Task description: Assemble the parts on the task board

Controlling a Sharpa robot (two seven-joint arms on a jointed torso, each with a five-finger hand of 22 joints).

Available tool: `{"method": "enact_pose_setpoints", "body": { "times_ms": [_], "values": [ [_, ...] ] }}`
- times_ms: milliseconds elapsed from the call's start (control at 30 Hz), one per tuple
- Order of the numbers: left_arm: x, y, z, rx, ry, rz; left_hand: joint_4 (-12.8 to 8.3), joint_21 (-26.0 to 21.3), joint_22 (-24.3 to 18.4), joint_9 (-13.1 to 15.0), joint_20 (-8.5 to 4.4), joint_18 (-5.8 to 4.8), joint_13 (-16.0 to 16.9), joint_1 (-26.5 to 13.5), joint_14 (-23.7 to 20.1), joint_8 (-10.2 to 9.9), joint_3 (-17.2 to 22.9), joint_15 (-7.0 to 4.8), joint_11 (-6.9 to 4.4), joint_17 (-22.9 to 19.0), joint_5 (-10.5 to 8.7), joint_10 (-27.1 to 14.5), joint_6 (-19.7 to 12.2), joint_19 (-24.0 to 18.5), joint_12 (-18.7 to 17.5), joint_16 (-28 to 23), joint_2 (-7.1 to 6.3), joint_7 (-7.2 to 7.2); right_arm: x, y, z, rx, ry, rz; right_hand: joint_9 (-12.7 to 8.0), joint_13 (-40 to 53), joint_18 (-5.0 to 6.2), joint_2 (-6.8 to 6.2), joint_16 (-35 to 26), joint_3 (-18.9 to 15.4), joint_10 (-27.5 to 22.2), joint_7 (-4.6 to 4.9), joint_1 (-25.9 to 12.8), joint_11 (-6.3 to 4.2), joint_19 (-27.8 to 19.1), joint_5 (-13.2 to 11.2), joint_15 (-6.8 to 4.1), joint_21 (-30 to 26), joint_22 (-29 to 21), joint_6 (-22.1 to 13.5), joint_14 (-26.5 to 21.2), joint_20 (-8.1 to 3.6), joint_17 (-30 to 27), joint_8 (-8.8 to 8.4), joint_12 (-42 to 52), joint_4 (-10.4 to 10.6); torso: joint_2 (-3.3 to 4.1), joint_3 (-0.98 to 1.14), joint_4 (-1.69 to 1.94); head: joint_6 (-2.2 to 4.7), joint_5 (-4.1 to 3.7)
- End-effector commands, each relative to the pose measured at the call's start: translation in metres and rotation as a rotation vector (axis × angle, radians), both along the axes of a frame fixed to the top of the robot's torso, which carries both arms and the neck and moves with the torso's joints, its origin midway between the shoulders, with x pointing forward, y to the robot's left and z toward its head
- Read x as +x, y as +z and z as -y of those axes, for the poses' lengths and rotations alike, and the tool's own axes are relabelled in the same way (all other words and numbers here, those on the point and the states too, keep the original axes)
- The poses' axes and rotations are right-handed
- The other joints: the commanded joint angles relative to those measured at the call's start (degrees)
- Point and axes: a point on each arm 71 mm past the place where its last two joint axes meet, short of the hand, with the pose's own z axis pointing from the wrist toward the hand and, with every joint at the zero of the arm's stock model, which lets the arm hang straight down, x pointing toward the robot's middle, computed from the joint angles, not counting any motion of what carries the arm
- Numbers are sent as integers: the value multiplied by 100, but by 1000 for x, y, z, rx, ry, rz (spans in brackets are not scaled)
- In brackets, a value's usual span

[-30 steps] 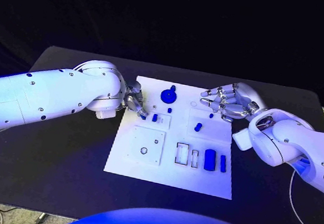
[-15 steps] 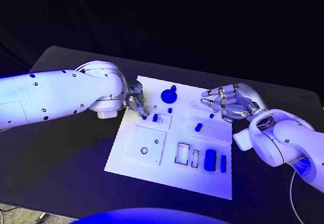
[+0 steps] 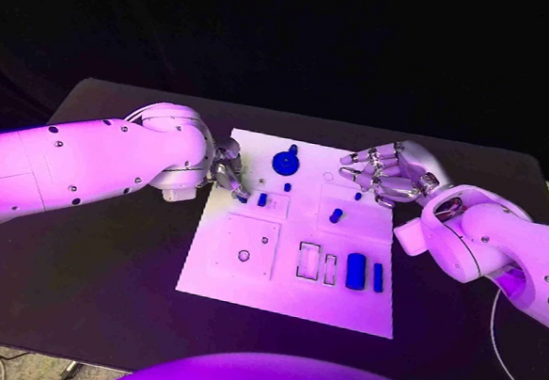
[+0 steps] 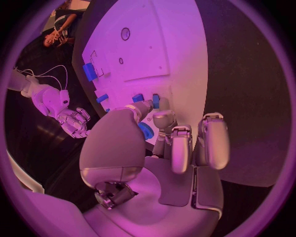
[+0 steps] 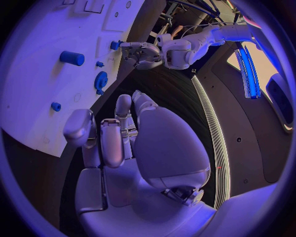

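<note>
Task board (image 3: pixel 243 281): white plate mid-table, blue parts (image 3: pixel 354 271) on it.
Left hand (image 3: pixel 227 170): at the board's left edge, fingertips by a small blue part (image 3: pixel 263 200); hold unclear.
Right hand (image 3: pixel 386 174): over the far right corner, fingers curled, nothing grasped.

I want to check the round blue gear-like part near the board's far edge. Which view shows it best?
The head view: the round blue part shows unobstructed from above on the task board. The right wrist view shows it aslant; the left wrist view is unclear.
</note>
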Motion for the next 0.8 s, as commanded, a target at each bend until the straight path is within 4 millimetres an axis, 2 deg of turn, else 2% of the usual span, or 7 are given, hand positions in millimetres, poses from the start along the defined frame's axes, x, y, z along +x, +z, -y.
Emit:
{"method": "enact_pose_setpoints", "body": {
  "times_ms": [33,400,567,800],
  "values": [
    [-3,-4,1,25,-21,-26,-693,35,680,8,12,-11,9,-1,602,20,712,-9,-3,1509,22,56,-5,131,19,17,39,-48,-1,0,-2,1,22,1,5,-7,64,13,-31,3,-26,-1,-63,-16,-29,-8,-5,-35,-6,-28,268,15,-7,-1,10,17,-3,-2,2,1,5],
    [-3,-6,4,19,-26,-44,-697,31,678,2,10,-10,44,-38,602,22,715,-9,-1,1509,20,81,10,130,47,17,35,-47,-1,0,-2,1,22,1,5,-7,64,13,-31,3,-26,-1,-63,-16,-29,-8,-5,-35,-6,-28,268,15,-7,-1,10,17,2,3,4,1,24],
    [-2,-7,5,25,-29,-62,-663,46,698,-19,6,-15,161,-205,602,33,656,-13,-13,1509,2,160,81,140,138,17,51,-73,-2,0,-2,1,22,1,5,-7,64,13,-31,3,-26,-1,-63,-16,-29,-8,-5,-35,-6,-28,268,15,-7,-1,10,17,-3,10,-6,1,27],
    [0,-9,7,36,-36,-81,-584,92,749,-83,-15,-28,379,-482,602,9,446,-41,-55,1509,-5,265,205,169,290,17,55,-133,-2,0,-2,1,22,1,5,-7,64,13,-31,3,-26,-1,-63,-16,-29,-8,-5,-35,-6,-28,268,15,-7,-1,10,17,0,6,-6,1,18]
  ]
}}
